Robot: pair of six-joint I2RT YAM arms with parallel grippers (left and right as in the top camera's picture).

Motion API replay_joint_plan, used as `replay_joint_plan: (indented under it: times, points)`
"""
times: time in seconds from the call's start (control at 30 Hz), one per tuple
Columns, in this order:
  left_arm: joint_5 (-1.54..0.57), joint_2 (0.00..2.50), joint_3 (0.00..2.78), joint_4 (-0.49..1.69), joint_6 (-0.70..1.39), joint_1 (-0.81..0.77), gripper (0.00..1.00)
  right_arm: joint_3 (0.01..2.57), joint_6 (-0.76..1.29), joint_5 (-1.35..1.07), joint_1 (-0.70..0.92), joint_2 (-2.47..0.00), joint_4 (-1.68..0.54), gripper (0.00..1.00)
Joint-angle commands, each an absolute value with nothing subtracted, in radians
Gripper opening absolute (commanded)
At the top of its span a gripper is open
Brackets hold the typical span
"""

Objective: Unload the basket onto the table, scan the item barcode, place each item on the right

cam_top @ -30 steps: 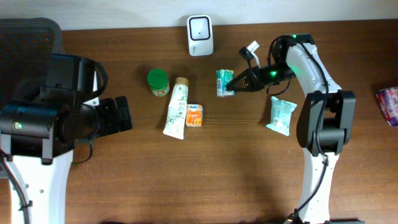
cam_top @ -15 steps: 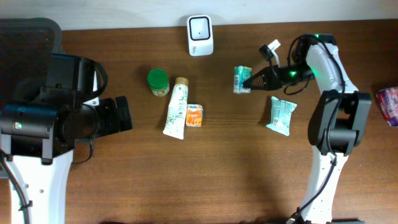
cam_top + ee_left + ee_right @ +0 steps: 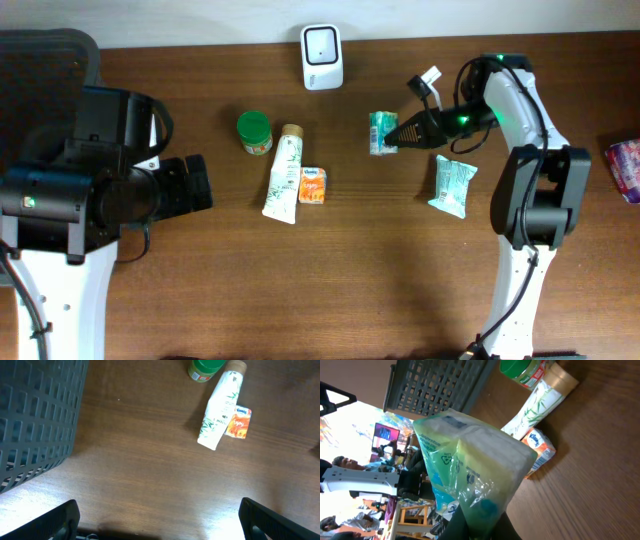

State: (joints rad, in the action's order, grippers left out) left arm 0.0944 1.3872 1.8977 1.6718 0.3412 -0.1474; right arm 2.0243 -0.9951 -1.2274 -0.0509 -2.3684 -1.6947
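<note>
- The right claw [image 3: 400, 131] was pinched shut on one end of the green packet [image 3: 381, 132], which jutted beyond its tips.
- The packet looked light and soft, its film probably slippery; that end fold suited gripping.

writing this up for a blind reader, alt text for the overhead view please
The right tool grips a green packet over a wooden table, near a white scanner at the far edge. A jar, tube and orange pack lie mid-table, a second packet beside the right arm. The left tool sits open at the left.

A dark wooden table [image 3: 340, 290] runs to a pale wall [image 3: 200, 18], a grey crate [image 3: 35, 415] at one corner.
</note>
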Motion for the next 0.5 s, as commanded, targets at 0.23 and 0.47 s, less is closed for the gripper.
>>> replay_joint_plan:
  times: [0.23, 0.47]
  points:
    - [0.098, 1.376, 1.900, 1.670, 0.352, -0.147, 0.99, 2.033, -1.017, -1.200, 0.022, -2.363, -1.695, 0.04]
    - [0.098, 1.376, 1.900, 1.670, 0.352, -0.147, 0.99, 2.033, -1.017, -1.195, 0.022, -2.363, -1.695, 0.04]
